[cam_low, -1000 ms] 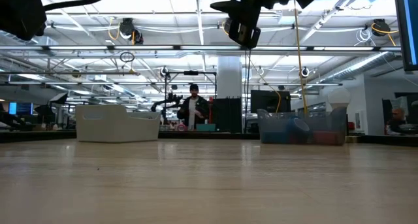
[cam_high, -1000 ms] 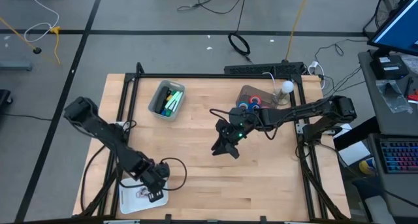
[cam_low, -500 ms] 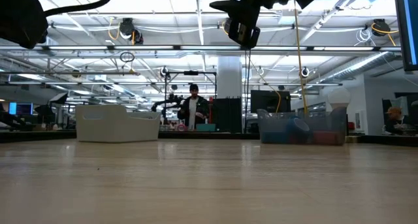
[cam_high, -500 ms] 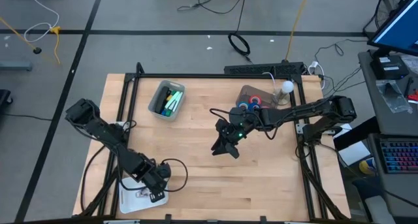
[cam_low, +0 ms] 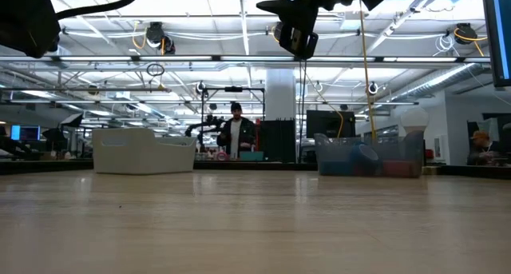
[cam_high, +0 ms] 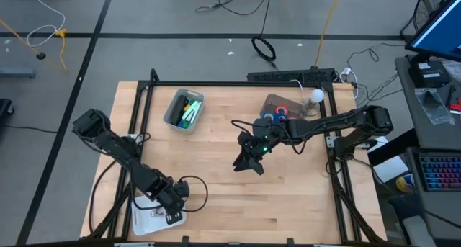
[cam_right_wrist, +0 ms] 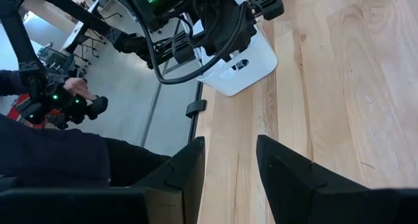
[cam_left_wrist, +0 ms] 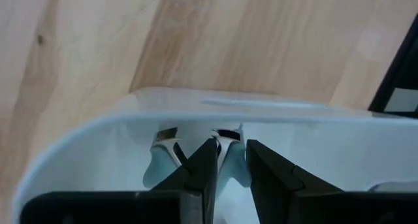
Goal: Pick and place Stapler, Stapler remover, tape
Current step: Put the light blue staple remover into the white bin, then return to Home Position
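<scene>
Left pincer releasing into the white bin, lower left of the high view.
Over the last second its fingers have parted from nearly together to a narrow gap. A pale stapler remover lies in the bin just past the tips, so this placement is judged complete. The right pincer hangs mid-desk, fingers apart, empty. The tape sits in the tray at upper right, not yet fetched.
</scene>
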